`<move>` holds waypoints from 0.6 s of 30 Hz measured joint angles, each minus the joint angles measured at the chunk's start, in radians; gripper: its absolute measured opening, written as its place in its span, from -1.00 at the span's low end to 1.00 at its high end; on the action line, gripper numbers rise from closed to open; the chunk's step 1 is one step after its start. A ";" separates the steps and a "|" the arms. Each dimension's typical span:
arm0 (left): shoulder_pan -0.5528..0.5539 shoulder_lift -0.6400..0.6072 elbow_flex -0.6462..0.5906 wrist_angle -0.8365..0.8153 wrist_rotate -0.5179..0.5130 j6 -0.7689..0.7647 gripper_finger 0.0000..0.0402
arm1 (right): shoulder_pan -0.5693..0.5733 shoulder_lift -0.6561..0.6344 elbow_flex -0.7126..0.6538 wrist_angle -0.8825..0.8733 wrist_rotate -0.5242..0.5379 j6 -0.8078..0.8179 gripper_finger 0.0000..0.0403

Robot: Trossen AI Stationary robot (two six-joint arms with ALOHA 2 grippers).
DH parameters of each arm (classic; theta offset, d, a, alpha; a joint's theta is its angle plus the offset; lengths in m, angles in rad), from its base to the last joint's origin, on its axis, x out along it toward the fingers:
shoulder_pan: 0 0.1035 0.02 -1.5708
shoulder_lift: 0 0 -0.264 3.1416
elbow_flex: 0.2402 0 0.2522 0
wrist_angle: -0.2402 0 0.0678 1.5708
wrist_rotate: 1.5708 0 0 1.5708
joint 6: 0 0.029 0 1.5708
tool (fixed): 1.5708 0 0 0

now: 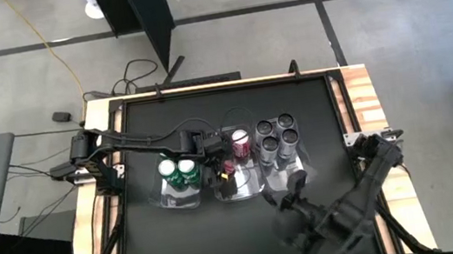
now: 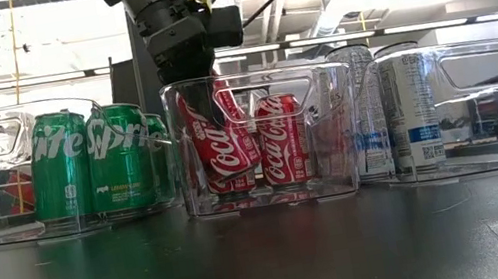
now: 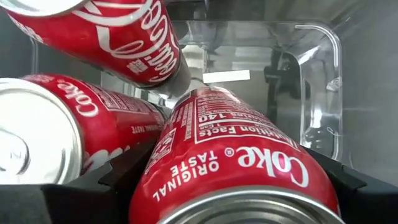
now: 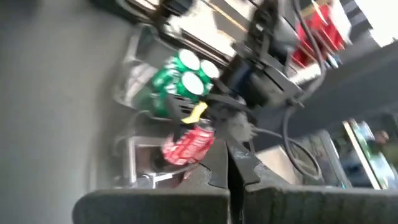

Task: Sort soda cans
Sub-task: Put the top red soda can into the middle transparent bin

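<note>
your left gripper [image 3: 233, 205] holds a red coke can [image 3: 233, 165] between its dark fingers [image 3: 348, 183], inside the clear tray [image 3: 323, 93]. a second red can [image 3: 56, 134] lies beside it, a third [image 3: 118, 37] leans above.

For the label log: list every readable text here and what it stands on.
"Coke ORIGINAL TASTE": red can held in the left gripper.
"Nutrition Facts", "140": same can; finer print too small.
"Coca-Cola": red cans in the middle tray.
"Sprite": green cans in the neighbouring tray.
Silver cans: print too small to read.
</note>
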 joint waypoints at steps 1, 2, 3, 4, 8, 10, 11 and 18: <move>0.000 0.000 0.000 -0.002 0.001 -0.006 0.47 | -0.009 0.000 -0.030 0.000 0.026 0.039 -0.98; 0.000 0.000 0.000 -0.005 0.001 -0.009 0.47 | -0.013 0.002 -0.062 -0.006 0.054 0.090 -0.98; 0.000 0.000 0.000 -0.008 0.002 -0.011 0.47 | -0.014 0.004 -0.101 -0.012 0.085 0.147 -0.98; 0.000 0.000 0.000 -0.012 0.002 -0.013 0.47 | -0.013 0.005 -0.139 -0.019 0.109 0.204 -0.98; 0.000 0.000 0.000 -0.015 0.004 -0.014 0.47 | -0.004 -0.014 -0.301 -0.019 0.136 0.387 -0.99; 0.000 0.000 0.000 -0.018 0.005 -0.010 0.47 | 0.002 -0.038 -0.378 -0.001 0.138 0.459 -0.99; 0.000 0.000 0.000 -0.022 0.006 -0.006 0.47 | 0.004 -0.056 -0.416 0.028 0.136 0.476 -0.99; 0.000 0.000 0.000 -0.030 0.008 0.009 0.47 | 0.023 -0.251 -0.707 0.668 -0.112 0.018 -1.00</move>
